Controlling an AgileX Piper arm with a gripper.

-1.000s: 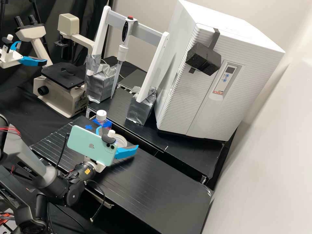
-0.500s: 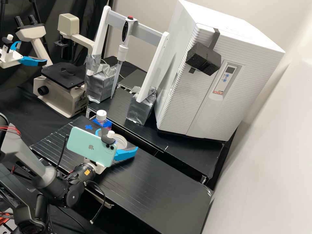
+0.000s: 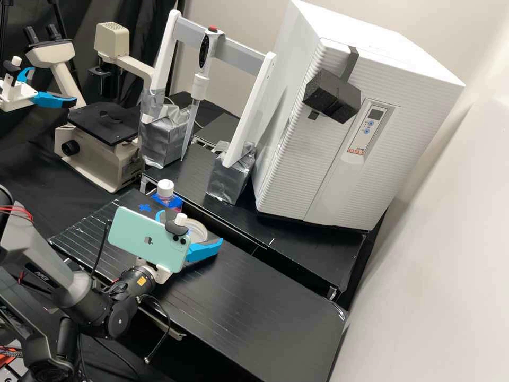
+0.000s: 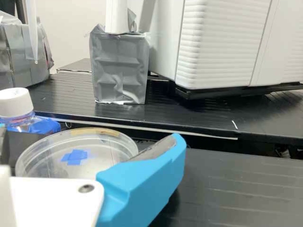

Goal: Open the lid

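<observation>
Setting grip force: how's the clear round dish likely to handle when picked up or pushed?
The dish looks thin-walled and see-through, so probably stiff and light but apt to crack if squeezed hard. Its smooth, shiny wall suggests it could slip. Wide and low over the bench, it would likely slide rather than tip.

Passage left open over the bare bench top [image 3: 265, 302] toward the wall [image 3: 435, 265], space between the spread fingers of the gripper [image 3: 190, 226] taken up by a clear round dish [image 4: 104, 151], way beside it blocked by a capped bottle [image 3: 165, 190], far side bounded by a raised shelf [image 4: 189, 113].
</observation>
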